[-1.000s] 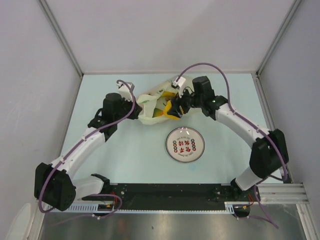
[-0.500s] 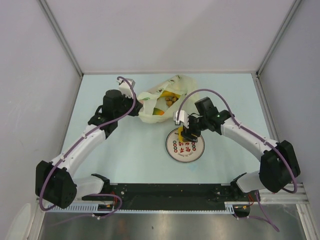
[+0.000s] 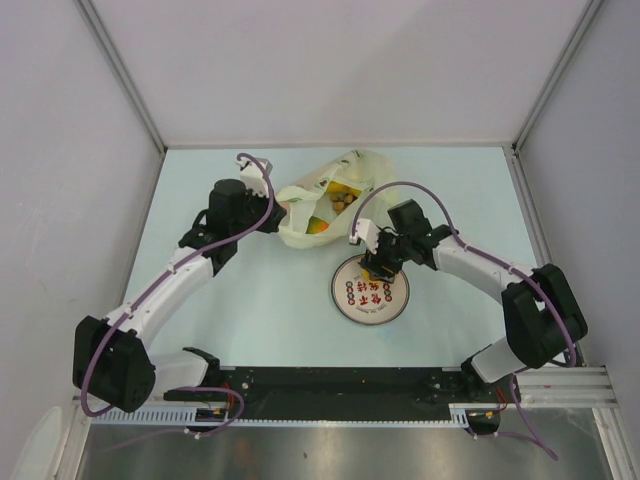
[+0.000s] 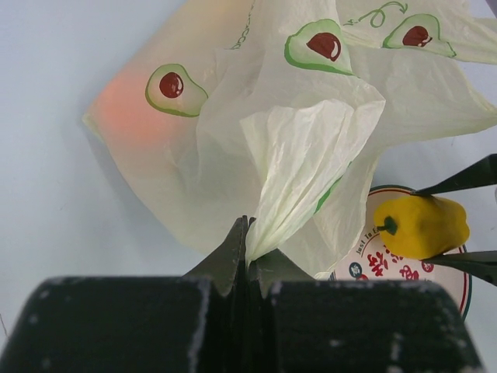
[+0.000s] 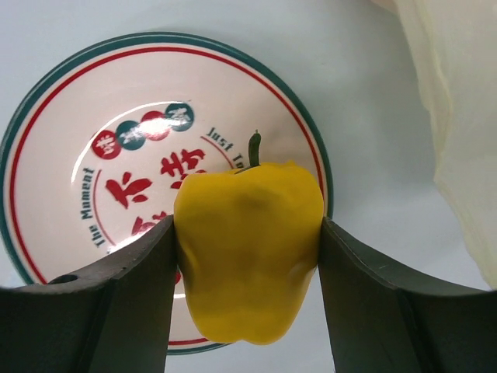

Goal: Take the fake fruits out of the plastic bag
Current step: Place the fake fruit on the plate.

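The plastic bag [image 3: 325, 195] lies crumpled at the back of the table, cream with avocado prints [image 4: 318, 47]. My left gripper [image 3: 272, 218] is shut on a bunched fold of it [image 4: 252, 233]. Inside the open bag I see a green-and-orange [image 3: 322, 226] mango and a brown cluster [image 3: 343, 199]; the mango glows through the film [image 4: 128, 105]. My right gripper [image 3: 380, 262] is shut on a yellow fruit [image 5: 248, 249] with a dark stem, held just over the far edge of the plate [image 5: 62, 155]. The same fruit [image 4: 423, 225] shows in the left wrist view.
The round white plate [image 3: 352, 300] with red and green marks sits in front of the bag, at mid-table. Grey walls enclose the pale table on three sides. The bag's edge [image 5: 458, 116] hangs close behind the plate.
My right gripper has carried the yellow fruit from the bag's mouth down to above the plate. The left gripper has kept its hold on the bag, hardly moving.
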`<act>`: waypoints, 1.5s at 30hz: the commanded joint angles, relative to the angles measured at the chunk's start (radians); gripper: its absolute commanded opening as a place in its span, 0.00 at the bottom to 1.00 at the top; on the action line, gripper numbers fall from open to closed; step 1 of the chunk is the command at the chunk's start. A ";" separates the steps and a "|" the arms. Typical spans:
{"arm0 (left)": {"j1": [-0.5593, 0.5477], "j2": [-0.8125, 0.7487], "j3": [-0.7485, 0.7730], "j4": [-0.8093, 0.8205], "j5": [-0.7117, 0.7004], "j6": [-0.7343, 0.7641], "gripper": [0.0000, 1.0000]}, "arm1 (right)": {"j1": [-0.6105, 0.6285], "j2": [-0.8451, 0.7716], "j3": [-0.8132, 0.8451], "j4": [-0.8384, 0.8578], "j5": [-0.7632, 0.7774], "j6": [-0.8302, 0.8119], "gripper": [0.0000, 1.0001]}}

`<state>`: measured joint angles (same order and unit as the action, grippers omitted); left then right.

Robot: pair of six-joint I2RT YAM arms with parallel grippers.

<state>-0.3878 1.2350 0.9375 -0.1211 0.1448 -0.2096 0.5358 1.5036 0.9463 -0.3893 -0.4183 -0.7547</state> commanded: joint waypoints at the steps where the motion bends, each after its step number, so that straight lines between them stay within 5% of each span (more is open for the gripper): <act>1: 0.003 0.000 0.038 0.021 0.010 0.010 0.00 | -0.004 0.017 0.002 0.093 0.023 0.072 0.34; 9: 0.001 0.012 0.041 0.024 0.010 0.013 0.00 | -0.003 0.040 -0.030 0.130 0.026 0.097 0.38; 16: 0.003 0.021 0.041 0.024 0.007 0.013 0.00 | -0.014 0.023 -0.078 0.199 0.070 0.115 0.65; 24: 0.001 0.038 0.053 0.024 0.013 0.007 0.00 | -0.017 0.017 -0.086 0.224 0.093 0.114 0.82; 40: 0.001 0.049 0.057 0.035 0.006 0.022 0.00 | 0.003 -0.051 -0.075 0.155 0.044 0.078 0.96; 45: 0.003 0.043 0.050 0.032 -0.005 0.027 0.00 | 0.007 -0.095 -0.031 0.112 -0.026 0.187 1.00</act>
<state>-0.3878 1.2835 0.9459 -0.1207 0.1421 -0.2016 0.5339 1.4605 0.8635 -0.2462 -0.3729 -0.6430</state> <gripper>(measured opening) 0.009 0.993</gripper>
